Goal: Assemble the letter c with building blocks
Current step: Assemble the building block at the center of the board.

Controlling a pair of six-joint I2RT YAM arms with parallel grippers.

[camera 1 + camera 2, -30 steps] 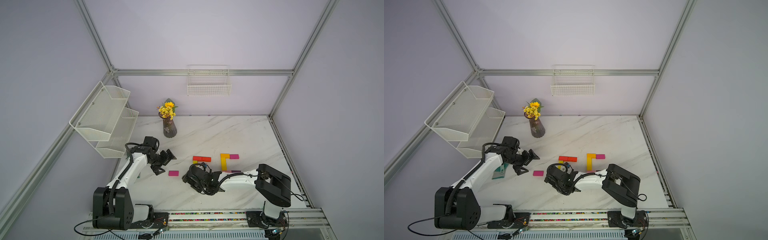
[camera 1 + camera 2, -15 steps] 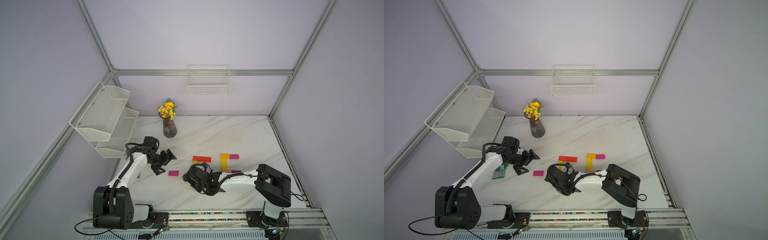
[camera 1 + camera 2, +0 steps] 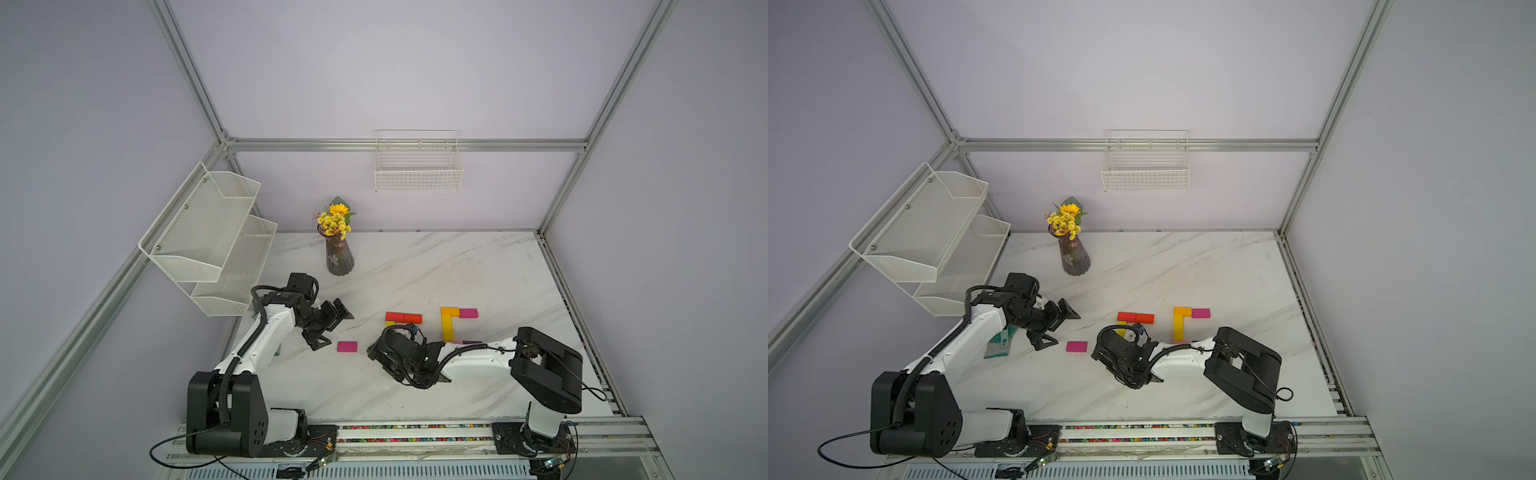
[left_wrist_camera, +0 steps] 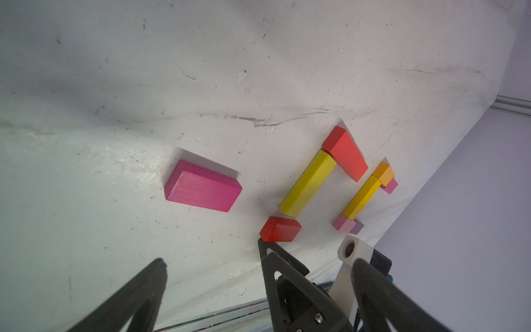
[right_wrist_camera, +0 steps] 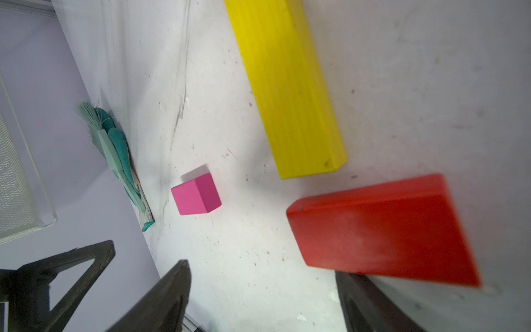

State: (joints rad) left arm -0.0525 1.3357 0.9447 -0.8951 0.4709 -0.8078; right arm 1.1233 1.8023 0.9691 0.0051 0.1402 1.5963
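In the left wrist view the building blocks lie flat on the marble table (image 4: 258, 72). A magenta block (image 4: 202, 186) lies alone. A long yellow block (image 4: 307, 182) touches a red-orange one (image 4: 344, 152), with a small red block (image 4: 280, 229) at its other end. Beyond these, a second yellow bar (image 4: 362, 197) joins orange (image 4: 383, 172), magenta (image 4: 390, 186), pink (image 4: 343, 222) and purple (image 4: 357, 227) pieces. My right gripper (image 5: 264, 281) is open, one fingertip against the red block (image 5: 382, 227), nothing between its jaws. My left gripper (image 3: 332, 328) hangs open above the table, left of the magenta block (image 3: 347, 346).
A vase of yellow flowers (image 3: 338, 253) stands at the back left. A white mesh shelf (image 3: 208, 237) hangs over the left edge, and a wire basket (image 3: 417, 166) is on the back wall. A teal brush (image 3: 1000, 345) lies by the left arm.
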